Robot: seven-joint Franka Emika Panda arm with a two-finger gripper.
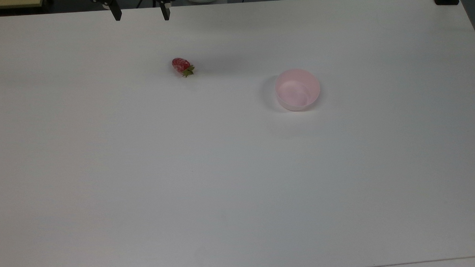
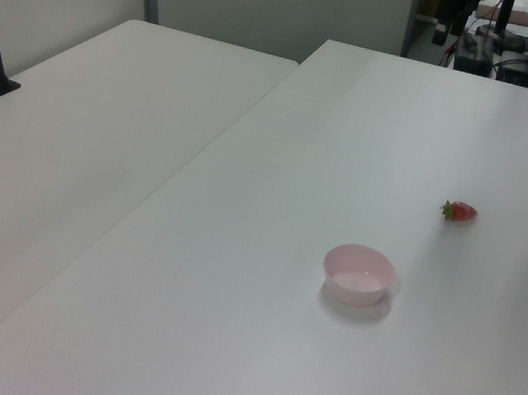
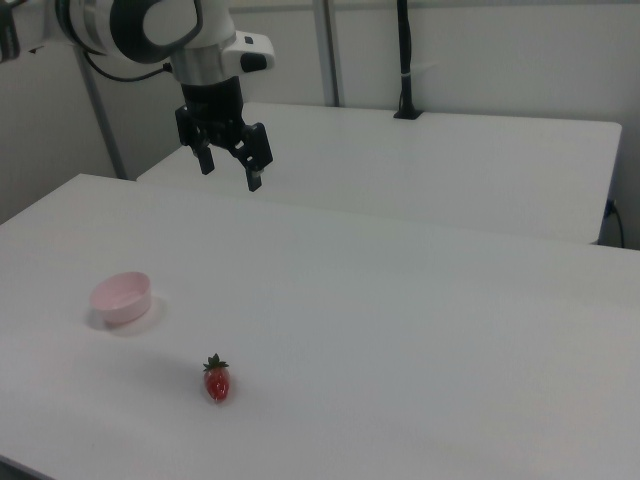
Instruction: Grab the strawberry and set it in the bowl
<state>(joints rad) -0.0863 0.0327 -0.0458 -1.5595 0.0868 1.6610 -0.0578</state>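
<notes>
So the setup is a plain white table (image 1: 223, 181) in what's looking like an office or lab, with a second white table butting up against it in the left view and some black posts clamped at the edges.

The strawberry (image 1: 182, 66) is lying on its side on the bare tabletop, not touching anything. It's small, glossy red with pale speckles, green leafy cap. In the top view the long axis is running diagonally, red tip toward the upper left, cap toward the lower right. In the right view (image 3: 216, 380) it's sitting near the front edge with the cap pointing away from the camera. Being rounded and shiny, I'm guessing it could roll or squirt out if it's pinched off-center, so closing across the short width looks like the safer bet.

The bowl (image 1: 297, 89) is sitting well apart from it, off to the top view's right and a bit lower. Pale pink, translucent plastic, round, smooth rim, nothing in it. In the left view (image 2: 358, 273) it's closer to the camera than the berry (image 2: 458, 211).

The gripper (image 3: 228, 170) is hanging up in the air with its two black fingers spread apart and nothing between them. In the top view the fingertips (image 1: 116, 14) are poking in at the top edge, so the strawberry is lying below and to the top view's right of it. It needs to travel that way and drop a good bit. Nothing is picked up yet.
</notes>
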